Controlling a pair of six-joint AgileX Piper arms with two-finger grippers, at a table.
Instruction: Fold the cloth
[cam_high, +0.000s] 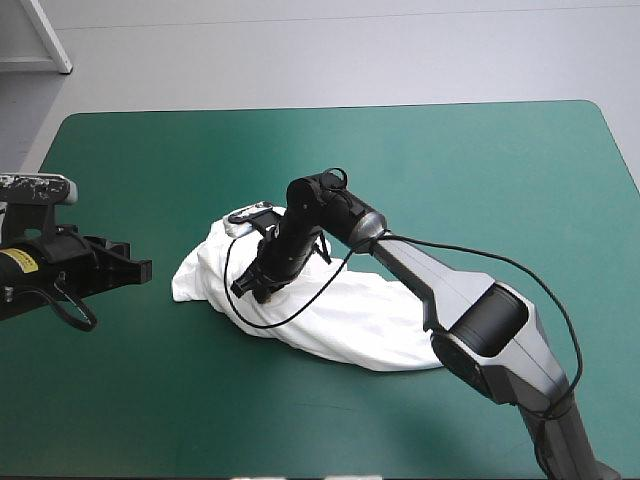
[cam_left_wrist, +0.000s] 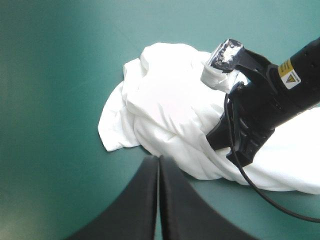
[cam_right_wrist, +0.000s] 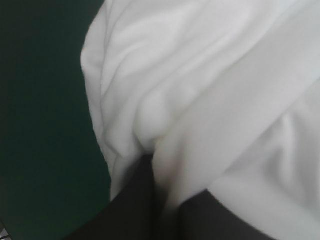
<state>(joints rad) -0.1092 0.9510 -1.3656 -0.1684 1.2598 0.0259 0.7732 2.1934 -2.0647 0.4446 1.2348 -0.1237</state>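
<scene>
T-shirt (cam_high: 340, 315), white and crumpled, lies in a long heap near the middle of the teal-green surface (cam_high: 480, 170), one end toward the left side and the other toward the near right. We see loose folds and a rumpled lobe at its left end. The right pincer (cam_high: 262, 285) holds a fold of that left part of the heap, raised above the table. In its own wrist view a ridge of white cloth rises between the two black fingers (cam_right_wrist: 140, 200), which are all but closed on it. The left pincer (cam_left_wrist: 159, 162) stands apart from the cloth, toward the surface's left edge. Its fingers meet in one pointed arch and hold nothing, with the heap just ahead of them.
</scene>
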